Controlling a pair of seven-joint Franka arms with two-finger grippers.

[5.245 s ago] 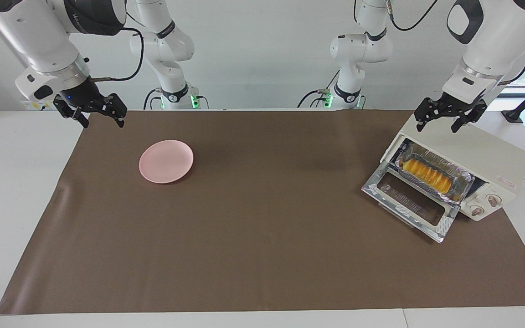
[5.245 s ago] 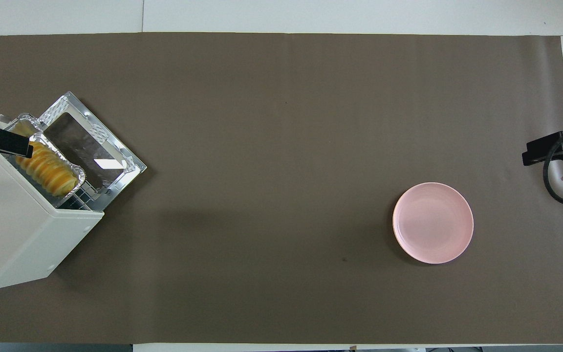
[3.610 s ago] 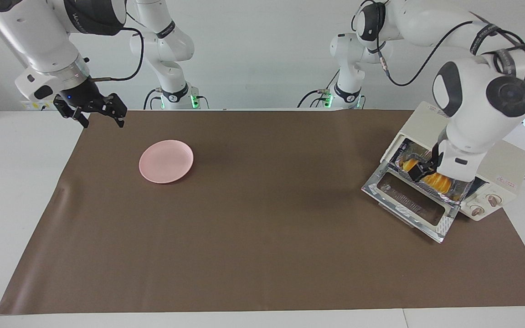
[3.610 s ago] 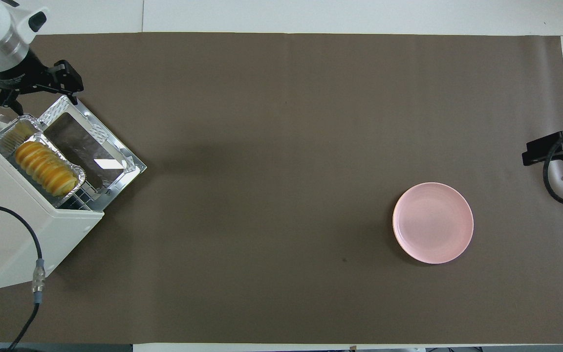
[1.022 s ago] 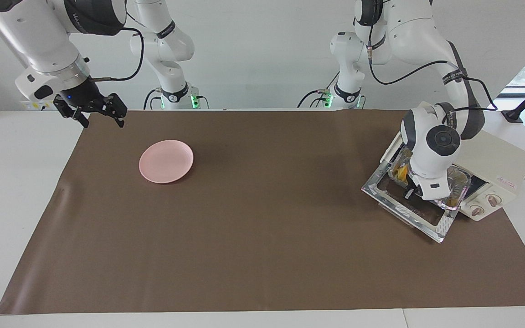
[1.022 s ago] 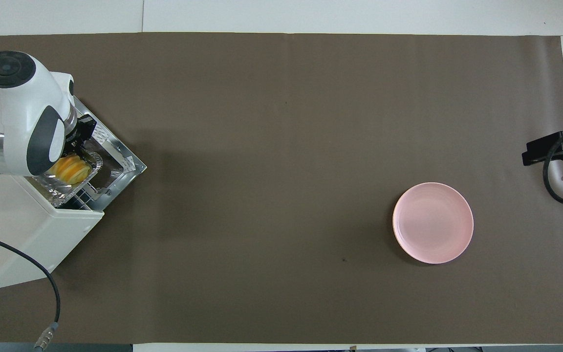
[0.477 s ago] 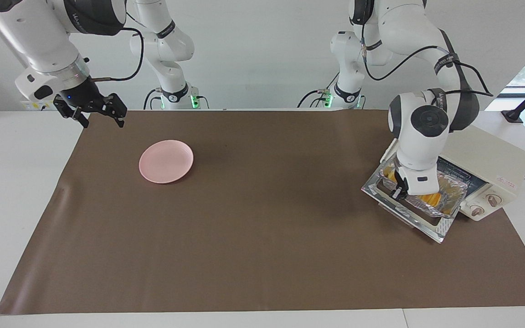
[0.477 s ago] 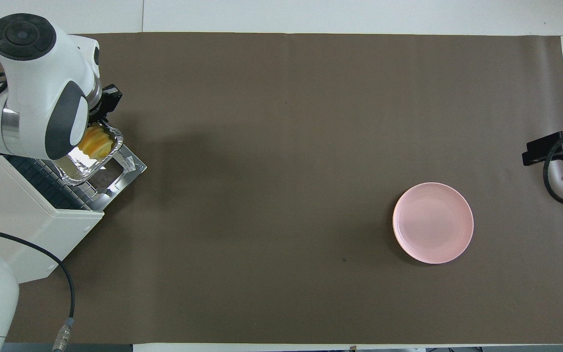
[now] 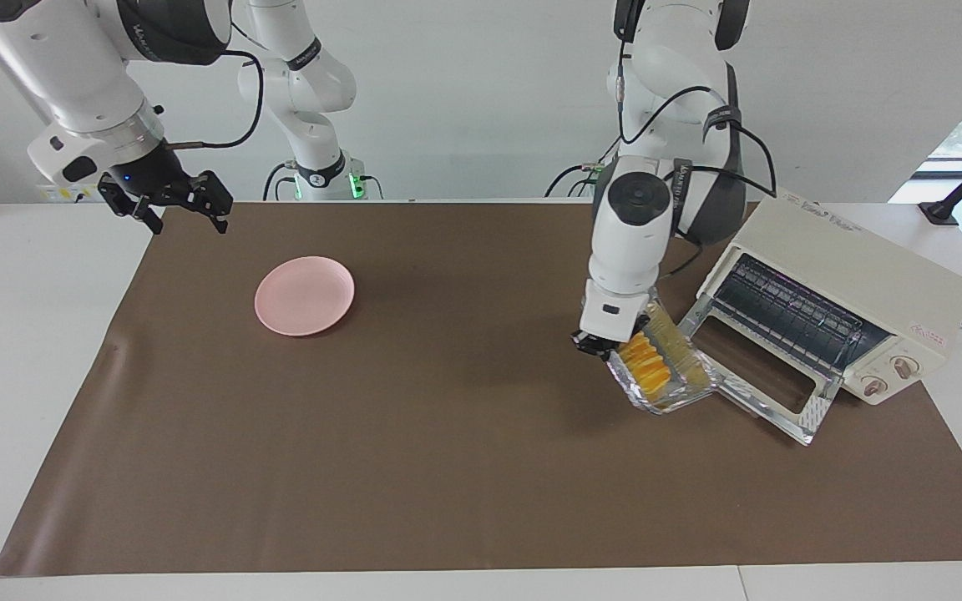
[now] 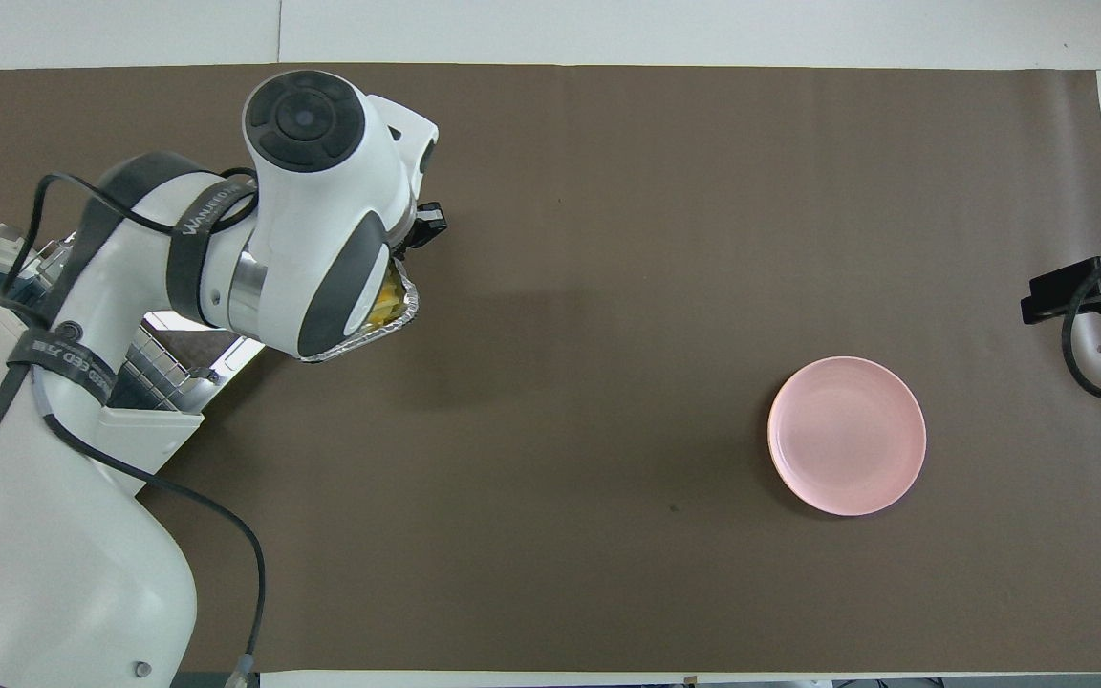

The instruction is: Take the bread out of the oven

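Note:
The bread (image 9: 645, 366) is a ridged yellow-orange loaf lying in a silver foil tray (image 9: 671, 386). My left gripper (image 9: 600, 345) is shut on the tray's rim and holds it tilted, just above the brown mat, beside the oven's open door (image 9: 769, 399). The cream-white oven (image 9: 853, 280) stands at the left arm's end of the table with its wire rack (image 9: 790, 315) bare. In the overhead view the left arm covers most of the tray (image 10: 396, 330), and only a sliver of bread (image 10: 385, 302) shows. My right gripper (image 9: 180, 219) waits, open and empty, over the mat's edge at the right arm's end.
A pink plate (image 9: 304, 295) lies on the brown mat (image 9: 448, 467) toward the right arm's end; it also shows in the overhead view (image 10: 847, 436). The oven's dropped door sticks out onto the mat. The oven's cable runs off the table's end.
My left gripper has pulled the foil tray with the bread off the oven rack, past the open door, out over the mat toward the table's middle. The right arm has not moved.

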